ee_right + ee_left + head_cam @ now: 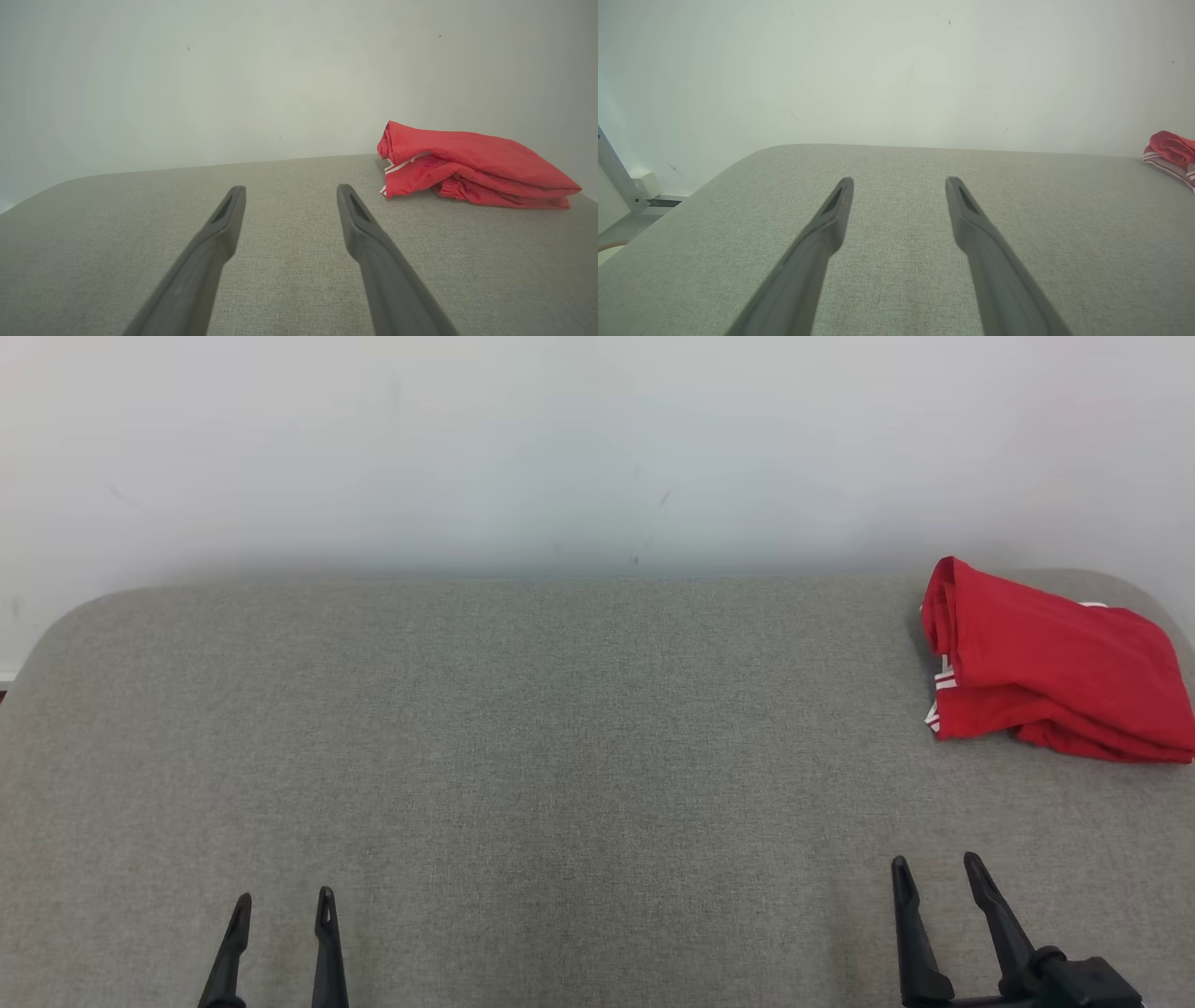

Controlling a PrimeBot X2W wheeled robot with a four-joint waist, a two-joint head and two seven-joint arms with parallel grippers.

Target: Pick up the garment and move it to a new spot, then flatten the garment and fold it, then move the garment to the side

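My left gripper (284,896), two long dark tapered fingers, hangs spread and empty over the near left of the grey woven-fabric table (560,728). Reaching from here, I judge it would have to cross the whole top. My right gripper (935,859), likewise spread and empty, is nearer the bundled red garment with white side stripes (1046,663), which lies at the far right corner, close to the rounded edge. A shallow pinch could catch one layer only, so the bundle might unroll or slip off. The cloth looks soft, thin and loosely layered; the table cover is matte, coarse, probably grippy
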